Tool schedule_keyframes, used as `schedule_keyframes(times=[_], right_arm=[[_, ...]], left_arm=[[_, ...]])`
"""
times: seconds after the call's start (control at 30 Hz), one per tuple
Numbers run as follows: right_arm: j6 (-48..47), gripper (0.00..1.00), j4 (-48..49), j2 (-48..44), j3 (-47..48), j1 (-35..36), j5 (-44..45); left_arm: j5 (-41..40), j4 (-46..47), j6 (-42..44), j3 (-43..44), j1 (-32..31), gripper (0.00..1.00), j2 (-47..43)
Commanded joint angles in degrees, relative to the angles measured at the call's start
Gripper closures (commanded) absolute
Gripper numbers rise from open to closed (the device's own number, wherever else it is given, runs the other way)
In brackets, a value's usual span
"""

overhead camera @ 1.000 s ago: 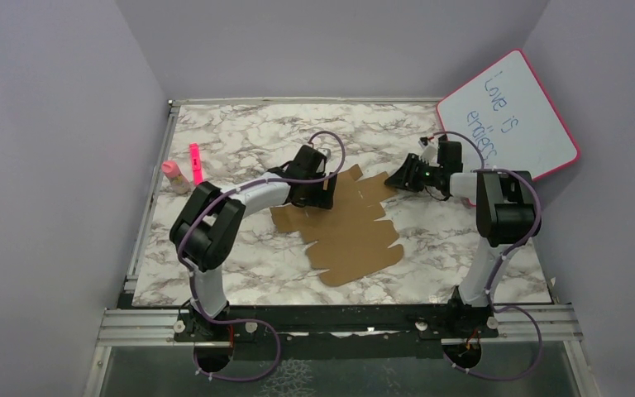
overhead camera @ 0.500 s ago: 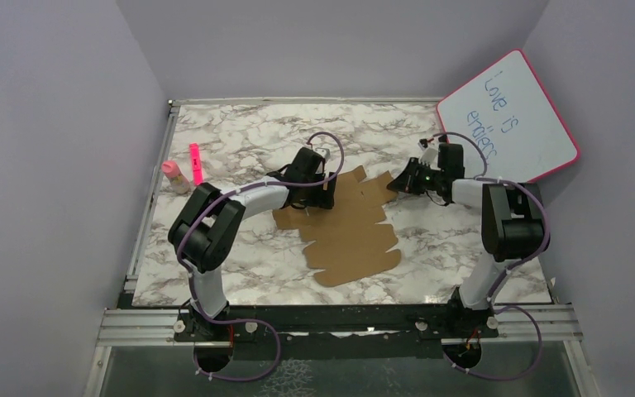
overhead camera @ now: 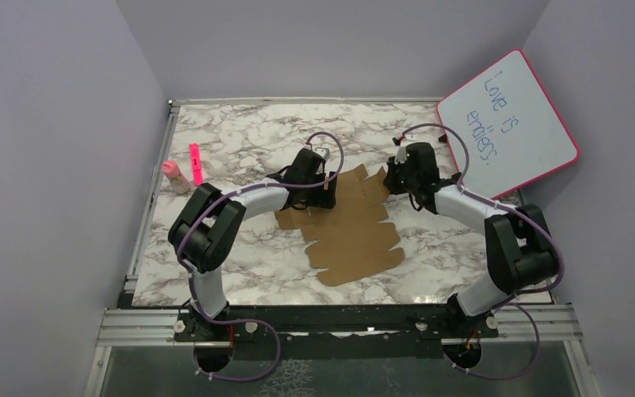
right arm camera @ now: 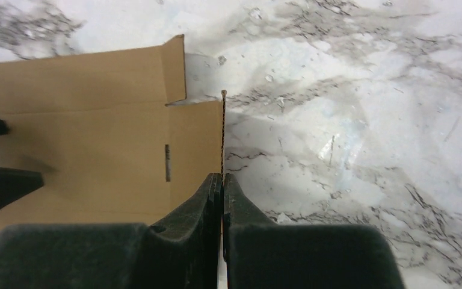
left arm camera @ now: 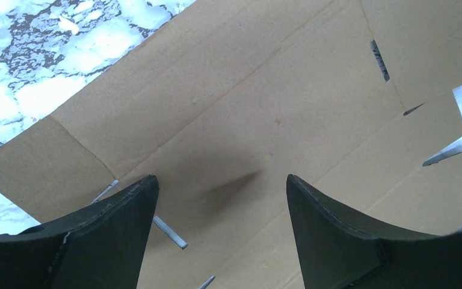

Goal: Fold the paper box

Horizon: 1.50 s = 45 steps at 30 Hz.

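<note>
**Item: paper box (overhead camera: pixel 351 227), unfolded blank.** Plain brown die-cut cardboard sheet with tabs, slots and creases. It lies at the centre of the marble table (overhead camera: pixel 240 141), its long axis running from 11 o'clock to 5 o'clock in the top view. Nearly all of it is flat on the surface.

**Left gripper (left arm camera: pixel 219 183).** Over the sheet's 11 o'clock end. The fingers are spread wide above a crease and grip nothing; whether they touch the cardboard cannot be told.

**Right gripper (right arm camera: pixel 222 177).** At the sheet's 1 o'clock edge. The fingers are pinched together on a thin flap of the sheet, which its wrist view shows edge-on and apparently lifted off the table.

**Progress.** Judged very early.
- Done: one edge flap taken in a pinch.
- Left: no panel is yet raised into a wall, no tab is in a slot and no box shape is formed, so practically all the folding is left.

**Also present.**
- Pink-framed whiteboard (overhead camera: pixel 508 116), at 2 o'clock.
- Pink marker (overhead camera: pixel 195 163) and small pink-capped bottle (overhead camera: pixel 174 176), at 10 o'clock, well apart from the sheet.
</note>
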Motion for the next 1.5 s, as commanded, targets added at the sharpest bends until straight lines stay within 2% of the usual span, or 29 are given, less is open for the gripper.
schedule_keyframes(times=[0.0, 0.27, 0.67, 1.03, 1.3, 1.47], right_arm=[[-5.31, 0.91, -4.31, -0.03, 2.26, 5.25, 18.96], [-9.49, 0.91, -8.49, 5.48, 6.2, 17.87, 41.02], [-10.47, 0.91, -12.73, 10.74, 11.58, 28.37, 54.76], [-9.16, 0.87, -12.47, 9.47, 12.14, 30.99, 48.84], [-7.8, 0.77, -10.17, 6.53, 10.52, 31.13, 40.16], [-7.75, 0.73, -9.22, 4.73, 9.77, 31.09, 40.14]], left_arm=[[0.6, -0.23, -1.67, -2.84, -0.17, 0.2, 1.56], [1.59, 2.38, -2.9, -4.79, -0.17, 0.2, 1.82], [3.36, 6.15, -5.59, -7.26, -0.17, 0.2, 1.71], [4.87, 12.53, -8.82, -10.3, 0.28, 0.2, 2.21], [5.06, 14.11, -9.74, -10.93, 0.35, 0.2, 2.37], [4.0, 13.26, -9.16, -10.43, 0.35, 0.2, 1.25]])
